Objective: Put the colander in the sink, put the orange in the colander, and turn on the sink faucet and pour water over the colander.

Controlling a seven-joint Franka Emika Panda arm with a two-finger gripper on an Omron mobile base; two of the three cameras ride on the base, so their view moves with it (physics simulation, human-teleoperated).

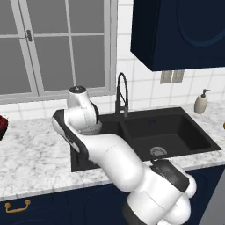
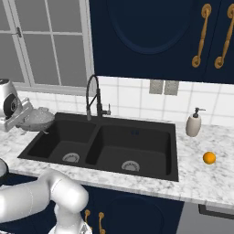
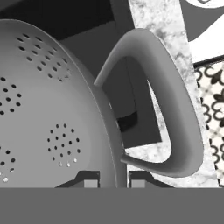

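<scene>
The perforated silver-grey metal colander [image 2: 37,118] was held by its rim in the closed two-finger gripper [image 3: 113,178], above the left edge of the matte black double-basin sink [image 2: 137,132]. It was best lowered level into the left basin before release.

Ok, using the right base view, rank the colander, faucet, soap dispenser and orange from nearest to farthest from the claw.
1. colander, held at the claw, far left
2. sink faucet, behind the basins' divider
3. soap dispenser, right counter by the wall
4. orange, right counter, nearer the front
</scene>
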